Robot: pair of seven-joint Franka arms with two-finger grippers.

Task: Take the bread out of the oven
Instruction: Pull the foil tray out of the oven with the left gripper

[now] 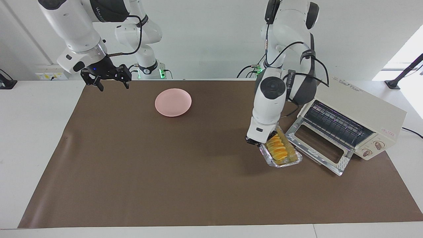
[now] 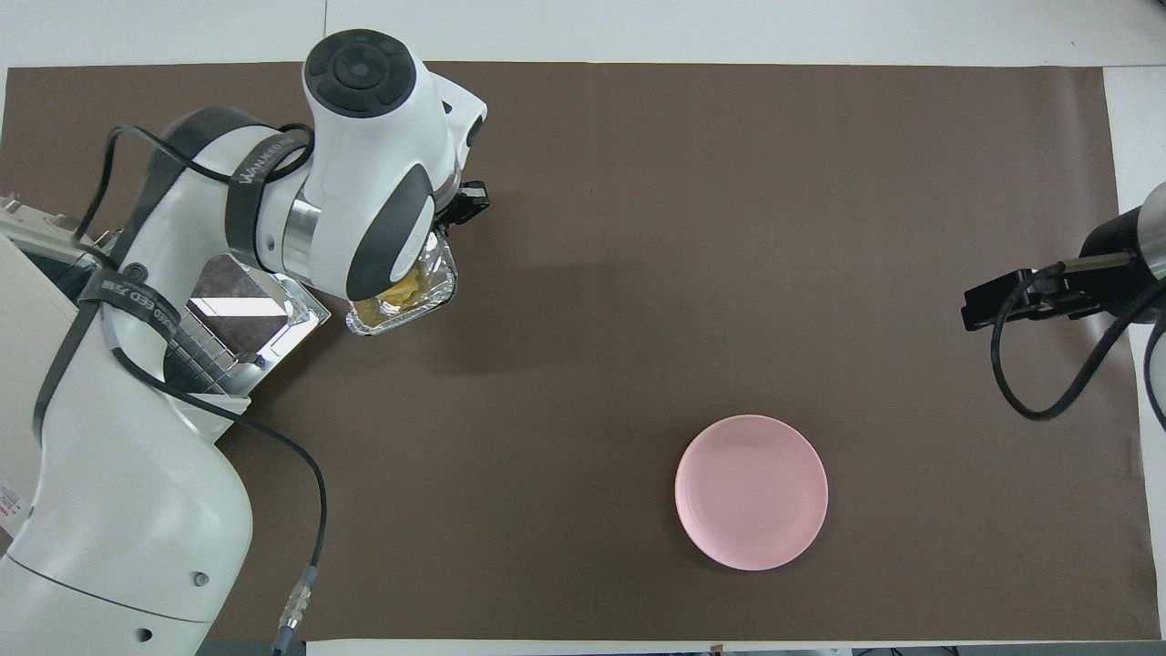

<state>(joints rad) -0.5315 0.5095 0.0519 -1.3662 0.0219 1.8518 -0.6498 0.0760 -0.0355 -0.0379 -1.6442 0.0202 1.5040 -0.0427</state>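
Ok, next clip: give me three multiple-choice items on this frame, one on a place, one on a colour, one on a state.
1. Where is the bread?
A. on the oven rack
B. in the foil tray beside the oven door
C. on the plate

2. What colour is the plate?
A. pink
B. blue
C. green

3. How is the oven door?
A. shut
B. taken off
C. dropped open

Key: 1 B, the loaf lies in the foil tray held above the mat by the left gripper. 2 A, it is plainly pink. 3 C, the glass door lies flat and the rack shows.
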